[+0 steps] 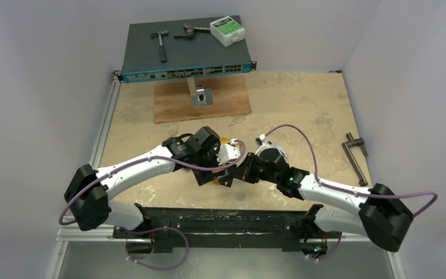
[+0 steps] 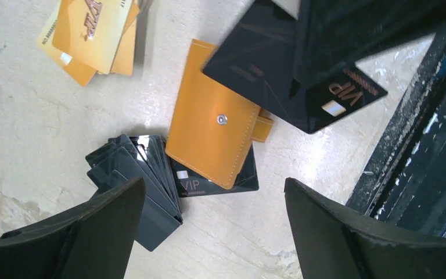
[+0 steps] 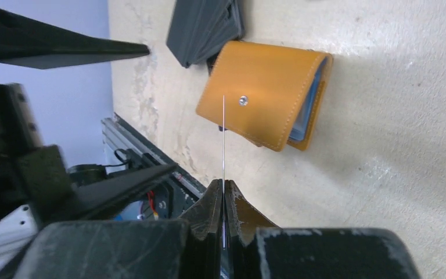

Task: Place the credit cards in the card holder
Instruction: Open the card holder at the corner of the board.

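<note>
Credit cards come in several piles here, but one black card (image 2: 302, 75) sits pinched between the right fingers (image 3: 209, 215), which are closed tight on its near edge. From the right wrist it shows edge-on, a hairline pointing straight away from the fingertips toward the card holder (image 3: 261, 99). From the left wrist its face shows, with the long axis running on a diagonal and the lettered end lowest. It hangs over the holder's corner, and I cannot tell whether it touches.

The left fingers (image 2: 93, 232) stand wide apart with nothing between them, hovering over the holder and the black pile (image 2: 139, 186) fanned just beside it.

I'd guess the card is light, stiff and slick. It should be easy to steer by one short edge but ready to bow or skid if shoved against a closed seam. The holder looks softer and thicker. It lies slightly open on the counter (image 2: 35, 128), snap tab unfastened at one side, its long axis slightly tilted across the left wrist view. A blue lining peeks from one short edge. It rests partly on another black card (image 2: 220, 183). Its free long edge looks like the place to take hold, and it will likely slide unless it is pinned.

The orange-gold cards (image 2: 93, 35) lie apart, beyond the holder.
</note>
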`<state>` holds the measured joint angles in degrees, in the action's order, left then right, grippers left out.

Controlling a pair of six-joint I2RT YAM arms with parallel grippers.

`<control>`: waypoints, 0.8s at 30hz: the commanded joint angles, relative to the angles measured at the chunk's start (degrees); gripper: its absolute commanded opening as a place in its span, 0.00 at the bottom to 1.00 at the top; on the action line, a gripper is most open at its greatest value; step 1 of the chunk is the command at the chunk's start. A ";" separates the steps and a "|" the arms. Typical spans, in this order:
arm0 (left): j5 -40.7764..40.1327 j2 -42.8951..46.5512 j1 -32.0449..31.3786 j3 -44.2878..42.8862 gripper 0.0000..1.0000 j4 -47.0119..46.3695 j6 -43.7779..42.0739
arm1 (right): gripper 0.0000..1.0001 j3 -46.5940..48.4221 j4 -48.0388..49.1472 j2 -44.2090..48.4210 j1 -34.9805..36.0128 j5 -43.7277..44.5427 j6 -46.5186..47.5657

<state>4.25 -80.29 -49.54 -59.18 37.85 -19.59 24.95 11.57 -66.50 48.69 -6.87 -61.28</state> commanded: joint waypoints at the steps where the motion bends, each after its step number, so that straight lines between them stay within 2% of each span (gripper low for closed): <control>1: 1.32 3.29 -1.82 4.96 0.95 -2.91 -8.73 | 0.00 1.12 -2.93 6.80 -2.54 1.82 2.49; 5: -1.54 6.05 -6.22 11.44 0.99 -4.12 -11.66 | 0.00 -2.11 -5.59 12.59 -7.11 0.86 2.65; 10: -8.57 3.91 -6.45 16.60 1.00 -16.84 -18.30 | 0.00 -2.64 -8.57 16.04 -8.08 2.57 2.59; 13: -9.71 1.17 -5.74 14.27 0.97 -21.08 -19.67 | 0.00 -3.07 -8.97 16.84 -8.12 2.83 2.01; 24: -6.46 -3.67 -2.65 8.23 0.81 -17.96 -19.56 | 0.00 -4.67 -9.96 19.26 -8.21 3.36 0.93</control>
<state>-3.16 -81.89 -53.54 -48.51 20.49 -37.78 20.86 1.41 -48.77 40.75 -5.06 -59.99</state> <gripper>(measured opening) 0.839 0.004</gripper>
